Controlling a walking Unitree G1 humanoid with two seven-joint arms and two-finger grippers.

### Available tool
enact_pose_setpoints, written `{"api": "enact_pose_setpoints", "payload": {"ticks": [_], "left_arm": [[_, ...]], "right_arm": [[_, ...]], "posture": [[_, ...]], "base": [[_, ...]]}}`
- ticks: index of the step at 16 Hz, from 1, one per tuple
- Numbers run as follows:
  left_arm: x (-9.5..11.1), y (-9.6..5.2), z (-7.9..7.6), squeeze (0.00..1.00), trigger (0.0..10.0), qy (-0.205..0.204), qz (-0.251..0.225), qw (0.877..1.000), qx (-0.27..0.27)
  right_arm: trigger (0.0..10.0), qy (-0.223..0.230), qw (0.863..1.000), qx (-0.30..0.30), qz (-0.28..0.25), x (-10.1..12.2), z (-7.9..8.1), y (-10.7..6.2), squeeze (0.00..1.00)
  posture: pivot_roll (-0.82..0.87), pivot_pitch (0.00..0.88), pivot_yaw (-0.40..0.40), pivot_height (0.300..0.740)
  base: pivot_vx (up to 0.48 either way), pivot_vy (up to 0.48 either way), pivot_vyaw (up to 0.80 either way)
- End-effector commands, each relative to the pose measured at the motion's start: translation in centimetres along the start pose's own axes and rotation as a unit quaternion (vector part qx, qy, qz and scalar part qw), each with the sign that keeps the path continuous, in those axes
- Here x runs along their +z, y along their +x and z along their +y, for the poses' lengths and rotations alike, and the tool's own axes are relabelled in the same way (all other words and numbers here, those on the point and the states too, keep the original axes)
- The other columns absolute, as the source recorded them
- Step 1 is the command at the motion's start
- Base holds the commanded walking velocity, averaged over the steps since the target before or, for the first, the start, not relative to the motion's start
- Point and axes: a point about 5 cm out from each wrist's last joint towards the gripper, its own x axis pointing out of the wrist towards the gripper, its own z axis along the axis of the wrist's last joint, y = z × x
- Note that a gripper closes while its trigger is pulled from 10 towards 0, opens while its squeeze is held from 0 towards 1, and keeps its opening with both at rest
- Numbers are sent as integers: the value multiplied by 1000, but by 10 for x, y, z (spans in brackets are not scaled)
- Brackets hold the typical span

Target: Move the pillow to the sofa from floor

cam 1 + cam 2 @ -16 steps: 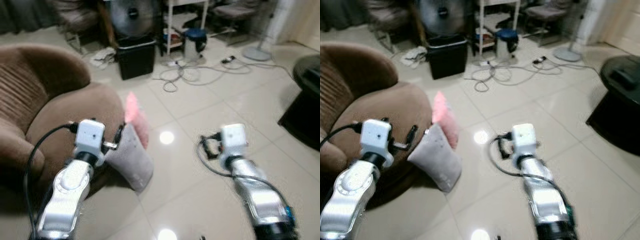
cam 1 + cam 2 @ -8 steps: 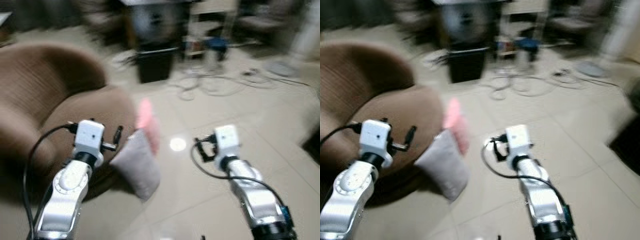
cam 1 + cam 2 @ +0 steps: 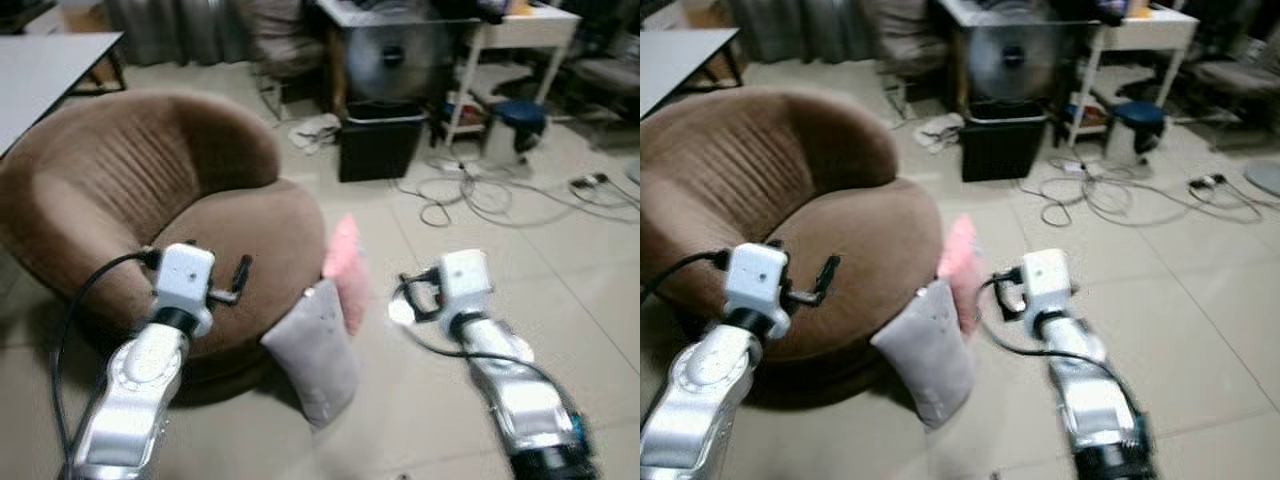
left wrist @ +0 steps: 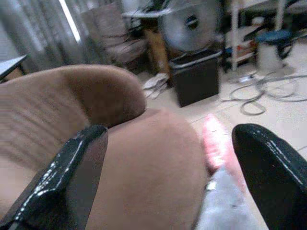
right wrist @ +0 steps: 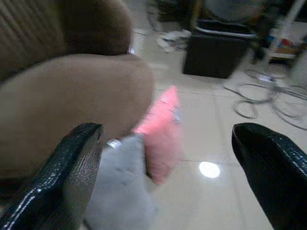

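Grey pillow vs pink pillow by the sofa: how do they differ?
Colour: the grey pillow is pale grey, the pink pillow bright pink. Position: the grey pillow sits nearer the robot, the pink pillow behind it, partly hidden. Apparent size: the grey pillow shows a broader face, the pink pillow mostly a narrow edge. Shared: both stand on the floor, leaning against the brown sofa; neither is gripped.

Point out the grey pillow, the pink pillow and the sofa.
grey pillow (image 3: pixel 315 362): left eye view, middle of its face.
pink pillow (image 3: pixel 348 268): left eye view, upper half.
sofa (image 3: pixel 200 215): left eye view, seat cushion.
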Motion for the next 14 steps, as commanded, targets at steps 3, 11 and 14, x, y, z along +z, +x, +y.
{"api": "enact_pose_setpoints", "payload": {"ticks": [3,11,14], "left_arm": [[6,2,-6,0,10000,1,-11,1000,-10],[5,2,-6,0,10000,1,-9,1000,-12],[5,2,-6,0,10000,2,-9,1000,-12]], "right_arm": [[10000,0,1000,-13,-1,0,-11,-2,0],[10000,8,1000,-12,4,-2,-11,-3,0],[10000,11,1000,-11,6,-2,-11,-2,0]], "posture": [[100,0,12,740],[98,0,11,740],[98,0,11,740]], "base": [[336,0,0],[336,0,-70],[335,0,-752]]}}
